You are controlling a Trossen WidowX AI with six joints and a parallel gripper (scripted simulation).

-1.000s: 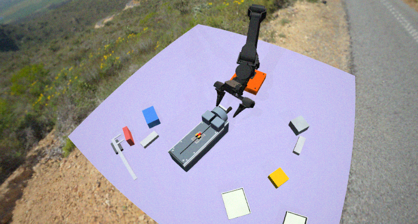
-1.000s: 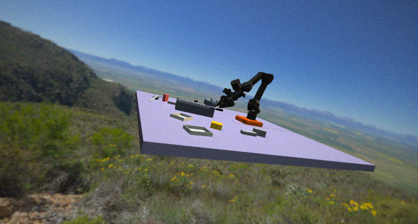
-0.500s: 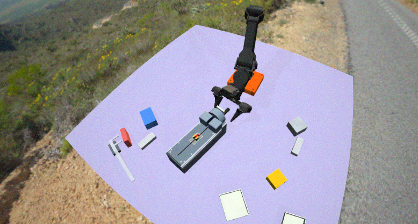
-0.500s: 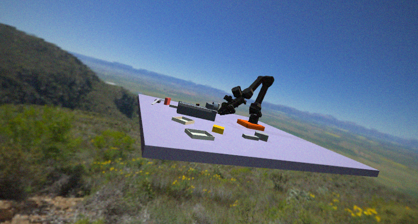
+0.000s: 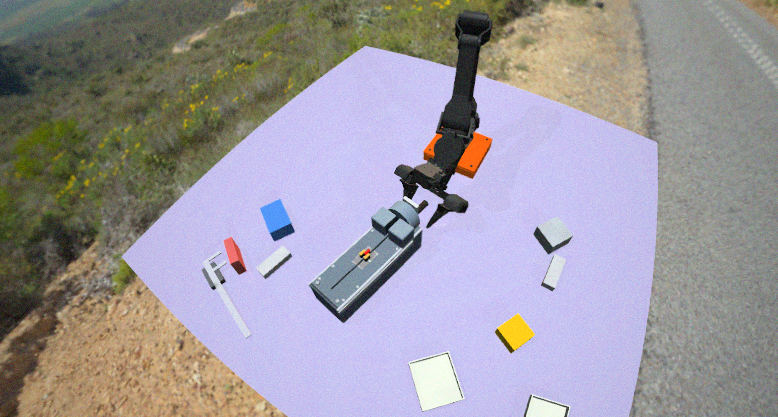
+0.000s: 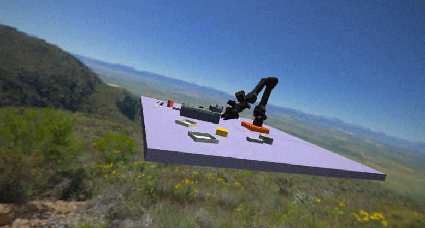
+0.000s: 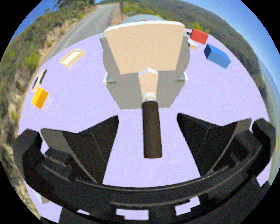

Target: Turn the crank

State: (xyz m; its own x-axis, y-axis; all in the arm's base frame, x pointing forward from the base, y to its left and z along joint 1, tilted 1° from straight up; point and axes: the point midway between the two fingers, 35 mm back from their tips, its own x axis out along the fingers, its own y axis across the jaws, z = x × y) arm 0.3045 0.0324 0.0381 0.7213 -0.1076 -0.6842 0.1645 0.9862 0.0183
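Note:
The machine (image 5: 348,275) (image 6: 199,114) is a long dark grey box with a slotted top and grey blocks at its crank end. The slide's red pointer (image 5: 366,250) shows beside the yellowish brass marks at the slot; the top view is too coarse to tell whether they are exactly level. The crank's dark handle (image 5: 423,204) (image 7: 152,135) sticks out toward the arm from a pale crank arm (image 7: 148,80). My gripper (image 5: 418,212) (image 7: 148,117) is open, with one finger on each side of the handle and a gap on both sides. The pointer is hidden in the wrist view.
A blue block (image 5: 277,218), a red block (image 5: 234,255), a pale bar (image 5: 274,261) and a caliper (image 5: 231,305) lie beyond the machine. A yellow block (image 5: 515,332), a grey block (image 5: 553,234) and shallow trays (image 6: 202,141) (image 6: 186,125) are on the other side.

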